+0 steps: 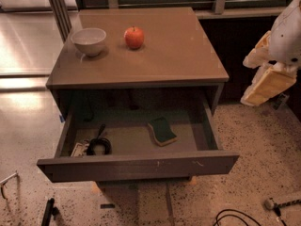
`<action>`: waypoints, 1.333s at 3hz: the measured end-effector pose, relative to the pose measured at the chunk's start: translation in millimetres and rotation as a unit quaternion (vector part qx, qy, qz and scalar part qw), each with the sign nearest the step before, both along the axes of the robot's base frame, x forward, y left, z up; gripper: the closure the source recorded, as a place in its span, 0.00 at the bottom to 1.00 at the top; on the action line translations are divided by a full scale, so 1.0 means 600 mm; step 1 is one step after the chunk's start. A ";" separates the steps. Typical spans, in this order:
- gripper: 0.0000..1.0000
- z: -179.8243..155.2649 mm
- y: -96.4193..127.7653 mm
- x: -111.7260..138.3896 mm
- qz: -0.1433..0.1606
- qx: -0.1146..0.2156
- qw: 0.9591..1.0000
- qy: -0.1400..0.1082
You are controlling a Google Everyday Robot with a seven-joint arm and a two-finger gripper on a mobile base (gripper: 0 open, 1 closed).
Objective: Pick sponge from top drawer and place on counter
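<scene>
The sponge (162, 131), dark green on top with a yellow layer below, lies flat in the middle of the open top drawer (136, 166). The drawer is pulled out under the tan counter (164, 55). My gripper (265, 81) hangs at the right edge of the view, off to the right of the cabinet, level with the counter and well away from the sponge. It holds nothing that I can see.
A white bowl (89, 41) and a red apple (134, 37) stand on the counter's back left. A black coiled cable (98, 144) and a small pale item lie in the drawer's left front corner. Cables (235, 218) lie on the speckled floor.
</scene>
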State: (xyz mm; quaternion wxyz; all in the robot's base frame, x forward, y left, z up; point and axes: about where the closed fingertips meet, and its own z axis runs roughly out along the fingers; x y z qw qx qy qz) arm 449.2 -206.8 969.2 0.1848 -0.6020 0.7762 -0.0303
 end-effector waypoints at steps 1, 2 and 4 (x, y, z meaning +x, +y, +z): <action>0.66 -0.039 0.044 0.038 0.019 0.033 0.999 -0.016; 0.89 -0.091 0.093 0.089 0.037 0.069 0.997 -0.029; 1.00 -0.096 0.100 0.102 0.037 0.076 0.996 -0.037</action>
